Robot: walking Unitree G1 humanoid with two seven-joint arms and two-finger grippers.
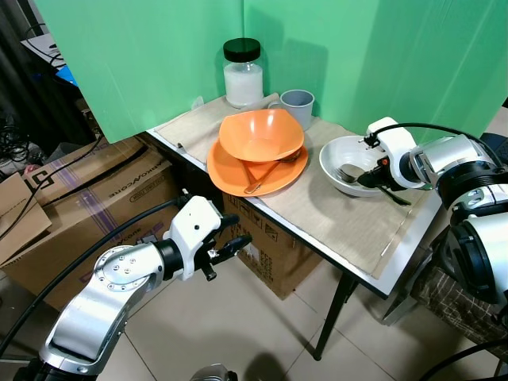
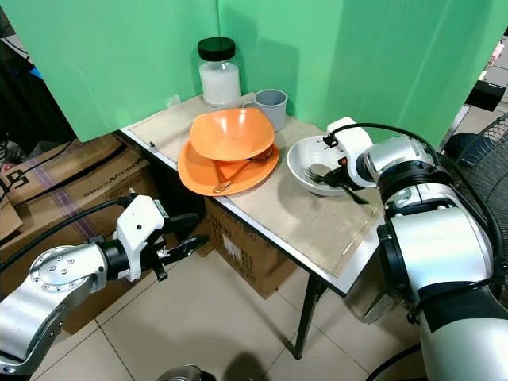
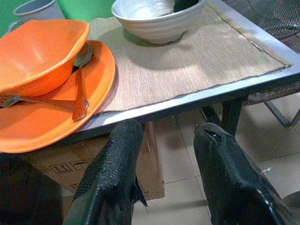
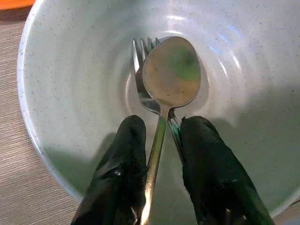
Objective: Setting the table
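Note:
A white bowl (image 1: 332, 155) stands on the woven placemat (image 1: 333, 216) at the table's right side. A metal spoon (image 4: 171, 72) lies over a fork (image 4: 138, 70) inside it. My right gripper (image 4: 161, 124) reaches into the bowl, open, with both handles between its fingers. An orange bowl (image 1: 262, 133) rests tilted on an orange plate (image 1: 230, 171), and a second spoon and fork (image 1: 274, 165) lie on that plate. My left gripper (image 1: 236, 235) hangs open and holds nothing, beyond the table's front edge and in front of the plate.
A grey mug (image 1: 298, 104) and a black-lidded jar (image 1: 243, 73) of white powder stand at the back of the table, against a green screen (image 1: 159, 55). Cardboard boxes (image 1: 95, 190) sit on the floor under and left of the table. A fan (image 2: 494, 143) stands at the right.

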